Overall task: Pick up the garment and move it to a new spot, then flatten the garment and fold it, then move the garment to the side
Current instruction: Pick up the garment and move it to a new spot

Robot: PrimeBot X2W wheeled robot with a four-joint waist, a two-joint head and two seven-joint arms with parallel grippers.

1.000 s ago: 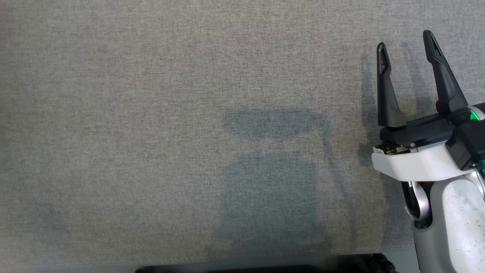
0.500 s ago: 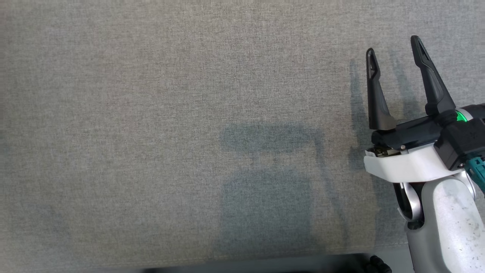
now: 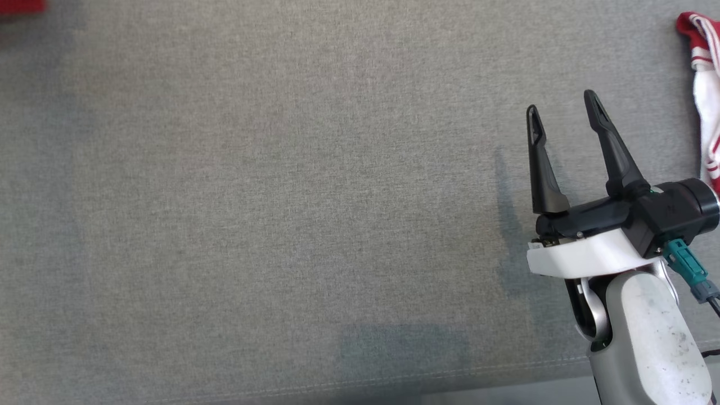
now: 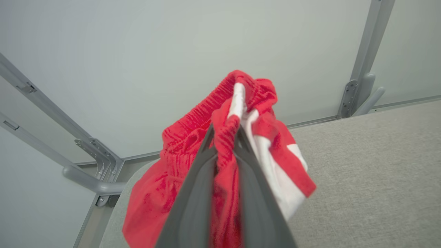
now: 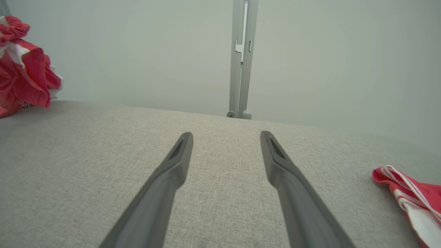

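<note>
Garment [image 4: 186, 155]: red and white, bunched, held up at the corner of the grey table [image 3: 281, 197] | left gripper [image 4: 225, 133]: I read its fingers pinched narrow on the gathered red fabric | right gripper [image 3: 561, 101]: fingers spread wide (hovering above the table) | second red-striped cloth [image 3: 707, 95]: lying on the table to my right, well apart

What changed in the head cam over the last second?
The head camera moved: the robot's shadow slid down the frame, and a striped cloth at the right edge and a red patch at top left came into view. The right tool shows lower and further left. It stays open and empty over the grey table. The left tool is shut on the red garment.
</note>
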